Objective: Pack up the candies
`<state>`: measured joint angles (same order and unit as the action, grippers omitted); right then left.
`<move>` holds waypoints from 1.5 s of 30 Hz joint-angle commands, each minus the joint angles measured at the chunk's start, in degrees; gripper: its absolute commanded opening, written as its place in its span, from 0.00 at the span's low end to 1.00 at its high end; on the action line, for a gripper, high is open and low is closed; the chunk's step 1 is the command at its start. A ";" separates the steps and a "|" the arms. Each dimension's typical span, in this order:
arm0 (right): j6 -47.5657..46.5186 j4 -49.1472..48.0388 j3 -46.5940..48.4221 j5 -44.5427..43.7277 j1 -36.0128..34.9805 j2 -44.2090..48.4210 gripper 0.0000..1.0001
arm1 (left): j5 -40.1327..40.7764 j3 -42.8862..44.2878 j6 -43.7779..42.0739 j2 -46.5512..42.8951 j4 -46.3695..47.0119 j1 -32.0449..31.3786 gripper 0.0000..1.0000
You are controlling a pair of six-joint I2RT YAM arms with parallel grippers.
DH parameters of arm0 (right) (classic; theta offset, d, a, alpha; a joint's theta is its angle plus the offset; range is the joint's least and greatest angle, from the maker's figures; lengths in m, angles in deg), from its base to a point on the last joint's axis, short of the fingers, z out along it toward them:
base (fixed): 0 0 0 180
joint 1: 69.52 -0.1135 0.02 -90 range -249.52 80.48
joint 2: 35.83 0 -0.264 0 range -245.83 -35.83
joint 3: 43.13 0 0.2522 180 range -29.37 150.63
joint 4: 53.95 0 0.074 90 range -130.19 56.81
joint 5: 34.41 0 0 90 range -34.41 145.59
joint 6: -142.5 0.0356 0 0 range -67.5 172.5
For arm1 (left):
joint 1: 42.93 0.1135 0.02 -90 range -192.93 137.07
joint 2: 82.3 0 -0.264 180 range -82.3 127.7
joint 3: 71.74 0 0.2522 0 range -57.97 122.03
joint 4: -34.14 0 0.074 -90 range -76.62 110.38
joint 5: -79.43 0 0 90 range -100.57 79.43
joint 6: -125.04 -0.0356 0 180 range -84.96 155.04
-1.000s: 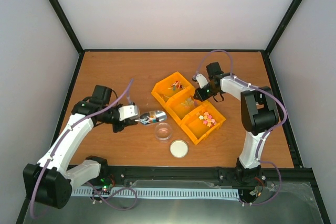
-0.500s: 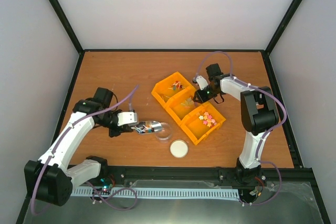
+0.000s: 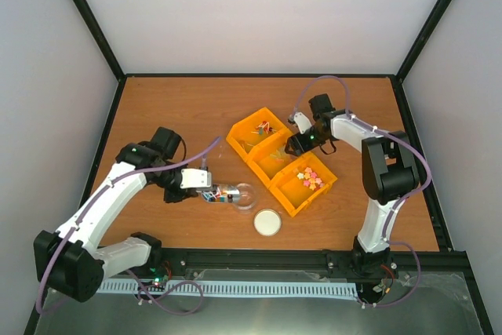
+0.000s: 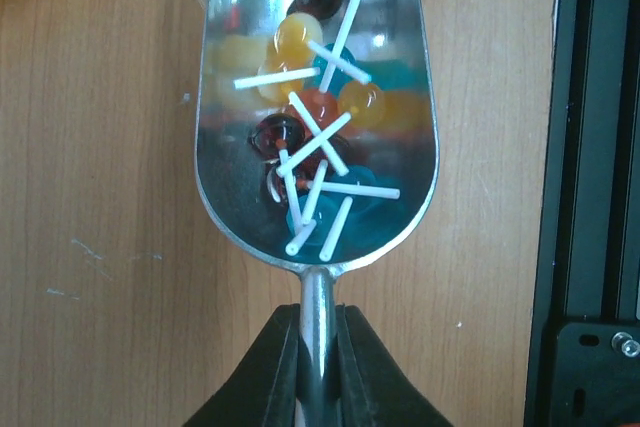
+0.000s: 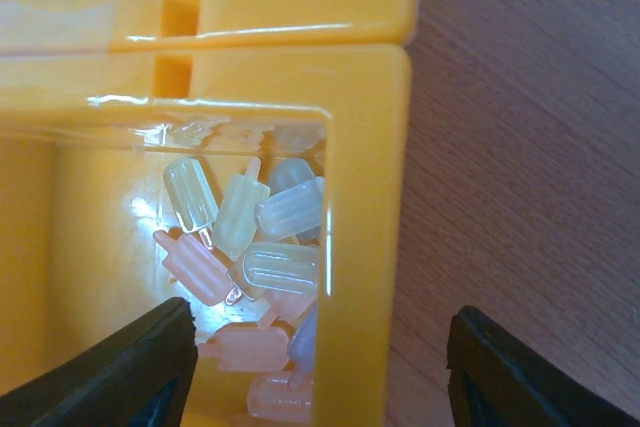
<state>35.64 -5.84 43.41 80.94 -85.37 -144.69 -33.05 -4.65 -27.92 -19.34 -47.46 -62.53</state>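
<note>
The lollipops, amber, orange, dark red and blue balls on white sticks, are lying heaped in the bowl of a metal scoop, their sticks crossing every way. The scoop's long axis is running roughly left to right across the worktop, with the handle toward the left arm and the open mouth pointing right, sitting at the rim of a clear cup. The left gripper is clamping the scoop's thin handle tight between its fingers. A round white lid is lying flat just near of the cup. To the right, three orange bins are standing side by side in a diagonal row: the far bin is holding only a few sweets, the middle bin is holding pale popsicle-shaped candies, and the near bin is holding small pink, yellow and orange candies. The right gripper is hanging over the middle bin with its fingers spread wide and holding nothing, one finger over the inside and the other over the worktop.
</note>
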 commanded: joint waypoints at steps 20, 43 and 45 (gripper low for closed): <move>0.61 0.16 0.27 0.38 1.44 5.16 0.89 | 11.63 13.33 6.79 9.11 -6.56 -7.02 0.01; -0.50 1.43 0.73 -0.38 1.40 4.88 0.62 | 21.16 20.15 11.08 14.06 -11.89 -13.27 0.01; -0.46 1.17 0.44 -0.44 1.40 4.97 0.58 | 20.37 21.11 11.82 14.10 -12.19 -13.23 0.01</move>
<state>35.27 -4.40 43.36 80.80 -84.24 -141.13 -12.50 13.05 -17.62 -5.31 -57.25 -75.14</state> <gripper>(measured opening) 0.612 0.088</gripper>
